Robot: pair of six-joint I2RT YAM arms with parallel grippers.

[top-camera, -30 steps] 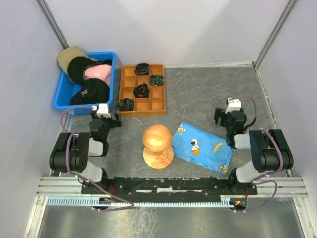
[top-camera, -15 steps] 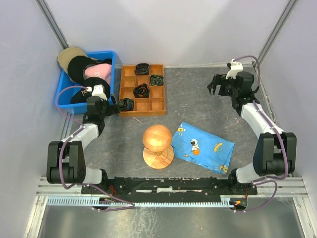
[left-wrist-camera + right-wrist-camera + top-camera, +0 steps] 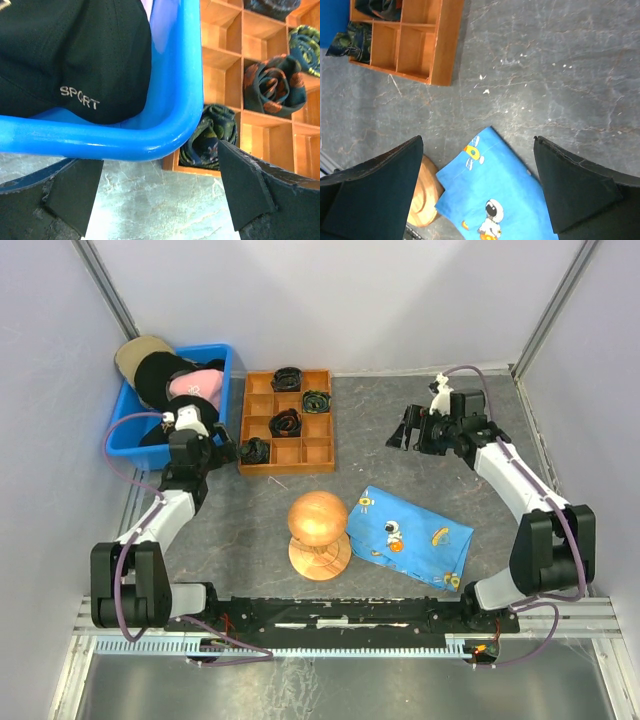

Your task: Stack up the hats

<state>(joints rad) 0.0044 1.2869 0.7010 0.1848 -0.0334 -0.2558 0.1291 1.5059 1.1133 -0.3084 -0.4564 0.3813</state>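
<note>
My left tool (image 3: 220, 448) and right tool (image 3: 408, 430), both spread wide and empty, over the counter (image 3: 400, 480).
My left arm stretches toward the rear left; the left tool hangs at the near right corner of the blue bin (image 3: 118, 445), nothing between its jaws; the hats lie inside that bin, just beyond it: a black cap (image 3: 75, 55) lettered SPORT nearest, the pink cap (image 3: 197, 387) and another black cap (image 3: 158, 375) behind, the tan cap (image 3: 135, 348) at the far rim; my right arm extends rearward, wrist turned left; the right tool hangs above bare counter beyond the blue cloth (image 3: 410, 535), well apart from the hats.
</note>
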